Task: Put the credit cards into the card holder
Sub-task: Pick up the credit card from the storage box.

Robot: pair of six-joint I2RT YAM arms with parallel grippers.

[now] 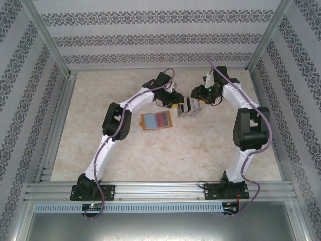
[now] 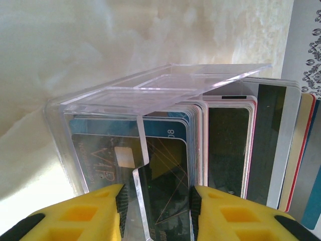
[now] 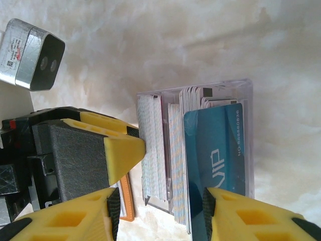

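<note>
Many cards stand upright in a clear box. Left gripper straddles a box wall and a few cards; right gripper straddles more, a blue card by one finger. Whether either pinches, I cannot tell. Holder lies open near the box, apart

The left end effector hides the credit cards' lower edges.

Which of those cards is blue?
The teal VIP card, outermost in the row; the other cards include a black VIP card.
</note>
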